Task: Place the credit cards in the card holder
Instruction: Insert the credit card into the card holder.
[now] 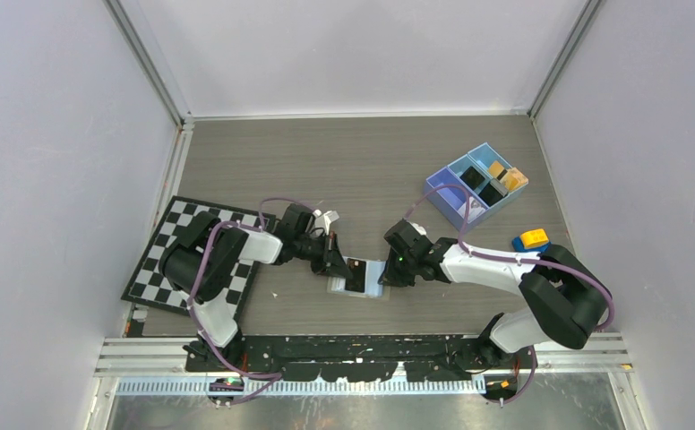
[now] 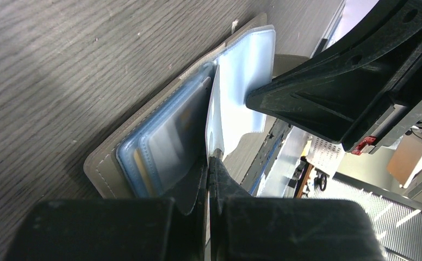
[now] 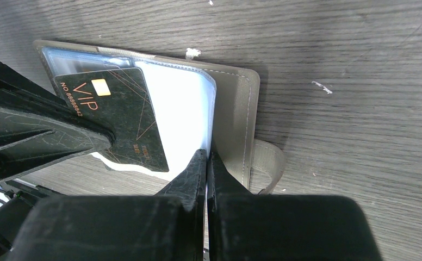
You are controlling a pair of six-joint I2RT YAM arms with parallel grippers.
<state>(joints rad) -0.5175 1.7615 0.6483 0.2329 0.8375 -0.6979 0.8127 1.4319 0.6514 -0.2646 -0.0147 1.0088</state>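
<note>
left gripper: pinching shut on the black card, angling it toward a pocket | right gripper: clamping shut on a pale page of the card holder, probably holding it open | holder: lying open on the table between both arms

The only readable lettering is on the black credit card lying over the pale blue inside of the open card holder, seen from the right wrist. Large copper-coloured letters spell "VIP" next to a small gold chip square. Along the card's long edge runs "NO" followed by a row of eights, and the final digits are unclear. A short line of fine print near the card's other end is too small to read. The overhead and left wrist views show no legible writing
</note>
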